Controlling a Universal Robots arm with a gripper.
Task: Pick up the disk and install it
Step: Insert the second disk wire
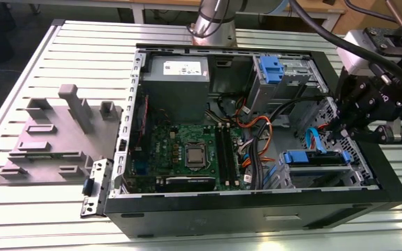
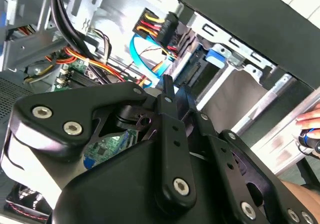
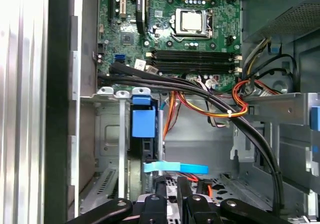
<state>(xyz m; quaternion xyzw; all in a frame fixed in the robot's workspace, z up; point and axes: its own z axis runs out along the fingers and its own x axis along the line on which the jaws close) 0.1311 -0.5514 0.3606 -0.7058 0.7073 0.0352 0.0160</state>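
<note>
Although the disk appears seated in its bay, the gripper hovers close above it inside the computer case; its fingers are slightly apart.

Robotics lab: slatted aluminium bench, opened computer case, grey fixture block.

Claw lowered, fingers slightly apart, holding nothing.
</note>
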